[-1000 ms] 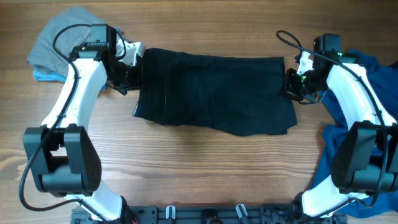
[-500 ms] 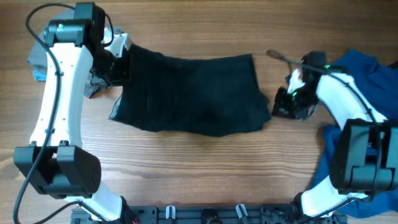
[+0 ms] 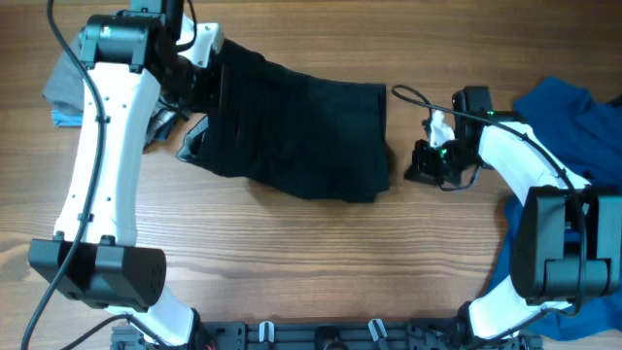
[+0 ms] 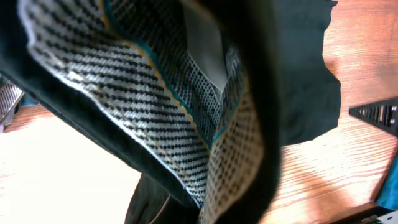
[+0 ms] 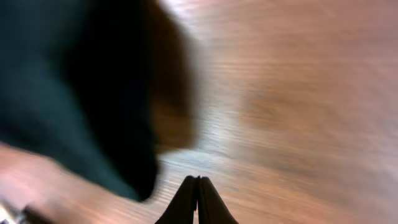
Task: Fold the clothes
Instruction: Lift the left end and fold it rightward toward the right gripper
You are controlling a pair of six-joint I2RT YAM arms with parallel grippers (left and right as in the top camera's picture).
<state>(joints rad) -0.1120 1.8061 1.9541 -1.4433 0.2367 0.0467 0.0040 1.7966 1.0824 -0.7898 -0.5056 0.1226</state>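
Right wrist: right end effector (image 5: 199,190) pinched closed, empty, beside the black shirt (image 5: 68,93).
Left wrist: shirt cloth fills the view; fingers hidden.
Overhead: left end effector (image 3: 201,80) apparently clamps the shirt's raised left edge over the worktop (image 3: 292,262).
Progress: early; shirt rumpled, blue garment (image 3: 573,107) unfolded, grey trousers (image 3: 63,83) folded.

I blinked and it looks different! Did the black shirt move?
Yes. The black shirt slid left. Its right edge is now farther from the blue garment, which stayed put on the right.
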